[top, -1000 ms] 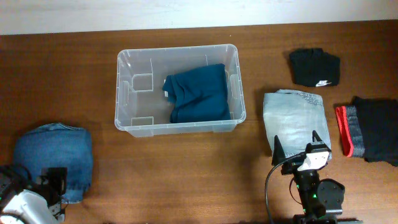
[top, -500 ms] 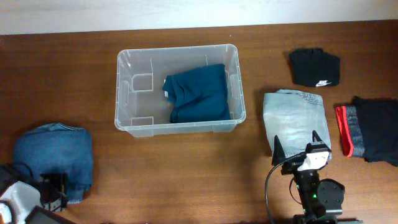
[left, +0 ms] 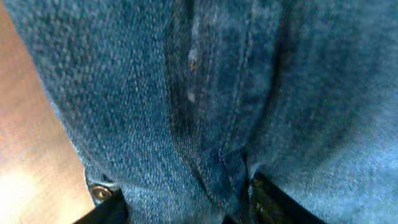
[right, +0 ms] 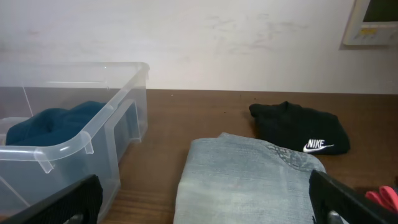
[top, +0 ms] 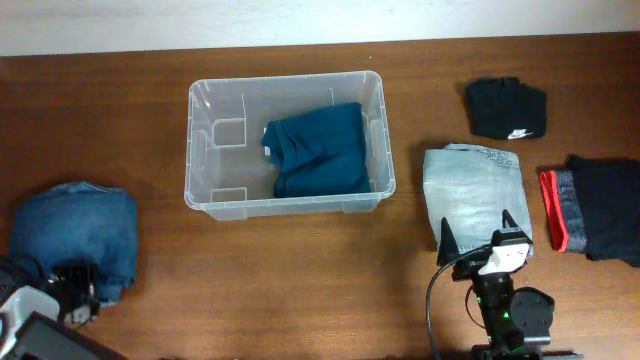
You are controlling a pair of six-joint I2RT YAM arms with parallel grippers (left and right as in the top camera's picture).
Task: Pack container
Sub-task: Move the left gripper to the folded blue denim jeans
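Closing on dark blue jeans point(top: 75, 235), left hand point(top: 80, 300) now grips them; bundle has shifted further left of container point(top: 285, 207). Container on surface point(top: 300, 290), holding teal garment point(top: 320, 150). Right hand point(top: 477, 228) spread open, right of container. Lift probably next.

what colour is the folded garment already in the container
Plain dark teal blue; the folded garment in the container shows best in the overhead view.

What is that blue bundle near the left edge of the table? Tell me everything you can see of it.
Folded blue jeans: mid-blue denim, stitched seams, a metal rivet. They lie bunched on the wooden table, left of the clear container and apart from it. The left gripper pinches a fold at their near edge.
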